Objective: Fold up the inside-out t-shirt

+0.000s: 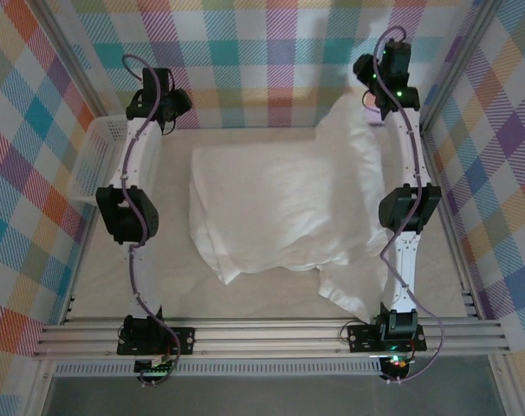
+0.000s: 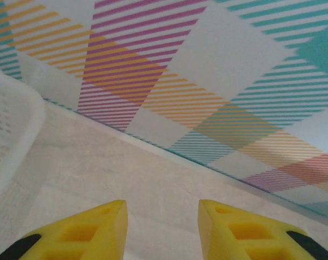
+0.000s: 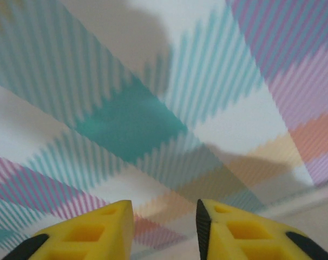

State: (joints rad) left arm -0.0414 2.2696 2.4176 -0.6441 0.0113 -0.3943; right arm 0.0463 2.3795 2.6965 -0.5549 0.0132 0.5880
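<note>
In the top view you have the inside-out t-shirt (image 1: 280,208) lying in the middle of the table (image 1: 167,290) as a loosely bunched white heap. One part runs up toward the upper right of the frame, just beside the right arm (image 1: 410,208), and another flap spreads toward the lower right, near that arm's base. No print or label can be made out on it from here. Your left gripper (image 1: 163,100) sits in the upper left of that view, well apart from the shirt, next to the white mesh basket (image 1: 93,160) at the left edge. Your right gripper (image 1: 385,74) is in the upper right, raised against the plaid wall (image 1: 271,52). In the left wrist view, the yellow fingers (image 2: 88,233) of the left gripper (image 2: 162,216) stand apart with only bare table (image 2: 126,173) between them and the basket (image 2: 12,124) at the left edge. In the right wrist view, the right gripper (image 3: 164,214) also has its fingers (image 3: 245,233) parted, nothing between them, facing the wall (image 3: 126,124).
</note>
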